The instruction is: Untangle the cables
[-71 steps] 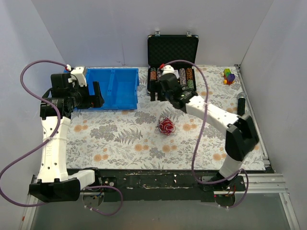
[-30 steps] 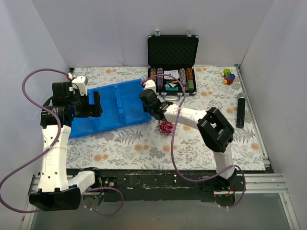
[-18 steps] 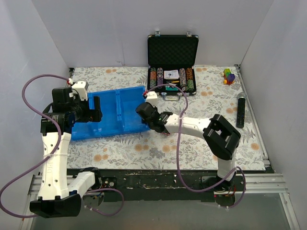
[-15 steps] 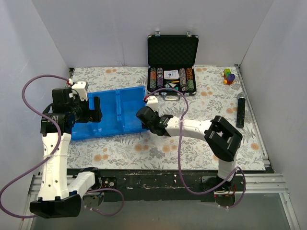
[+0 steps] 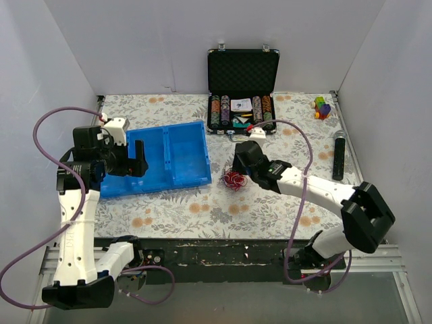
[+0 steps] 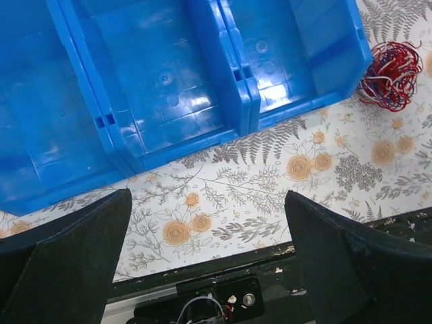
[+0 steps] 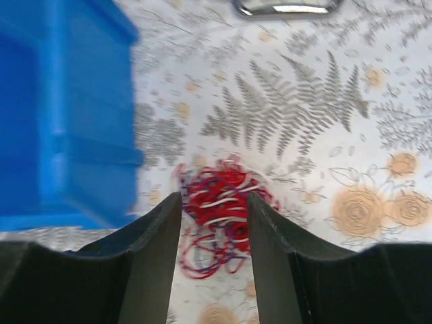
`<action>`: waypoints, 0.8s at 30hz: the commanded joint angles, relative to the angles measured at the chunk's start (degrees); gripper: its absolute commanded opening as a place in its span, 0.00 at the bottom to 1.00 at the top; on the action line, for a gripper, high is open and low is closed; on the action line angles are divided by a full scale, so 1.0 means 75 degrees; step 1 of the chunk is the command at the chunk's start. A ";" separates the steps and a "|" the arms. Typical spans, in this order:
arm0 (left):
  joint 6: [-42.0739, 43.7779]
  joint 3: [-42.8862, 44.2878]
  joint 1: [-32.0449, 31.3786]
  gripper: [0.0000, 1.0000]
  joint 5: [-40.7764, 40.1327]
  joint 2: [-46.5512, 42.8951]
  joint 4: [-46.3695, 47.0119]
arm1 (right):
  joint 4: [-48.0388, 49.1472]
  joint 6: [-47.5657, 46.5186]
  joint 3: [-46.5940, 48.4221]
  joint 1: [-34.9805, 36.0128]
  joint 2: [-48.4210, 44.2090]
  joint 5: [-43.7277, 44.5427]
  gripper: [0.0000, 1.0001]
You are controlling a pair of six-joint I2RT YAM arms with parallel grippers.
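Since the cables (image 5: 234, 179) lie as one small tangled ball on the counter (image 5: 189, 209), just beside the bin (image 5: 169, 158), expect them to be light, limp and snaggy — pinch the core and the whole wad lifts. Your right fingers (image 7: 152, 256) stand apart over it, holding nothing, and your left fingers (image 6: 61, 263) gape wide by the bin — take one outer loop.

The blue bin (image 5: 185, 158) has slid from the back left of the worktop (image 5: 202, 209) toward the front edge and turned a little, so its right end now lies near the cables (image 5: 234, 179). The right gripper (image 5: 237, 169) has left that end of the bin, swung back to the right and now holds its jaws about half open. It now hangs over the cables, which are back in sight.
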 commanded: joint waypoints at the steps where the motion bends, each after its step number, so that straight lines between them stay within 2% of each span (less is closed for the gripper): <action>1: 0.0307 -0.0086 -0.0008 0.98 0.0612 -0.0226 -0.0229 | 0.0475 -0.0337 -0.0393 -0.0583 0.0623 -0.1016 0.52; 8: 0.0670 -0.0449 -0.0008 0.98 0.0613 -0.0495 -0.0241 | 0.1929 -0.0819 -0.0709 -0.0701 0.0917 -0.2012 0.54; 10: 0.0787 -0.0648 -0.0008 0.98 0.0519 -0.0601 -0.0171 | 0.1930 -0.0761 -0.0791 -0.0701 0.0987 -0.2083 0.49; 12: 0.0916 -0.0859 0.0003 0.98 0.0437 -0.0706 -0.0101 | 0.1977 -0.0725 -0.0943 -0.0701 0.0999 -0.2246 0.40; 16: 0.1127 -0.1351 -0.0008 0.98 0.0389 -0.0987 0.0064 | 0.1977 -0.0538 -0.1470 -0.0666 0.0731 -0.2610 0.04; 20: 0.1280 -0.1645 -0.0008 0.98 0.0728 -0.1292 0.0297 | 0.1977 -0.0257 -0.2476 -0.0479 0.0017 -0.2786 0.01; 24: 0.1572 -0.1634 -0.0008 0.98 0.1595 -0.1328 0.0391 | 0.1918 0.0164 -0.3391 0.0012 -0.1131 -0.2962 0.01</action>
